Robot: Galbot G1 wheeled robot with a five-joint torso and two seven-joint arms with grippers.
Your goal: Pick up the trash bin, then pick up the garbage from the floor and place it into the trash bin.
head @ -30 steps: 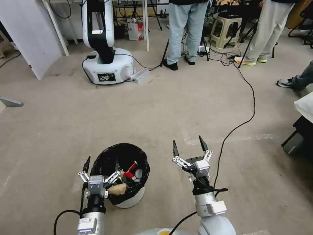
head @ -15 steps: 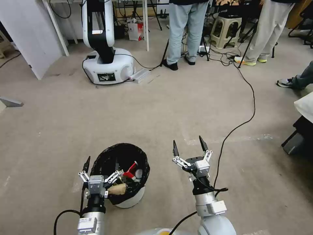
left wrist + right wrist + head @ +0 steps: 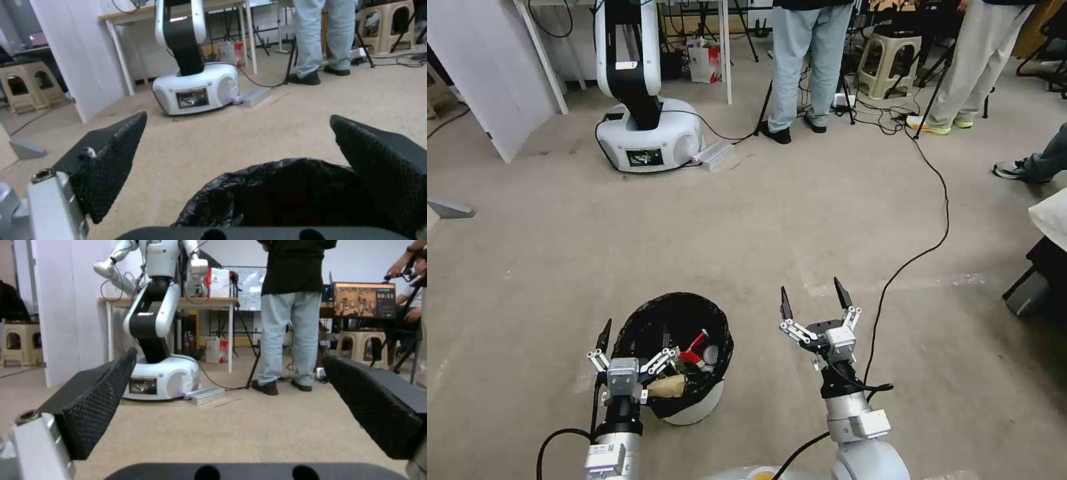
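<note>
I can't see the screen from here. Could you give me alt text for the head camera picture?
Seen from above, the left gripper hangs open over the near rim of the trash bin, a white bucket with a black liner holding garbage. The right gripper is open over bare beige floor beside it. Another white robot stands farther off.

Beige carpet floor
trash bin sits near left, black cable snakes right, another robot's white base far left.

Trash bin on the floor, left pincer astride its near-left rim, right pincer well right.
</note>
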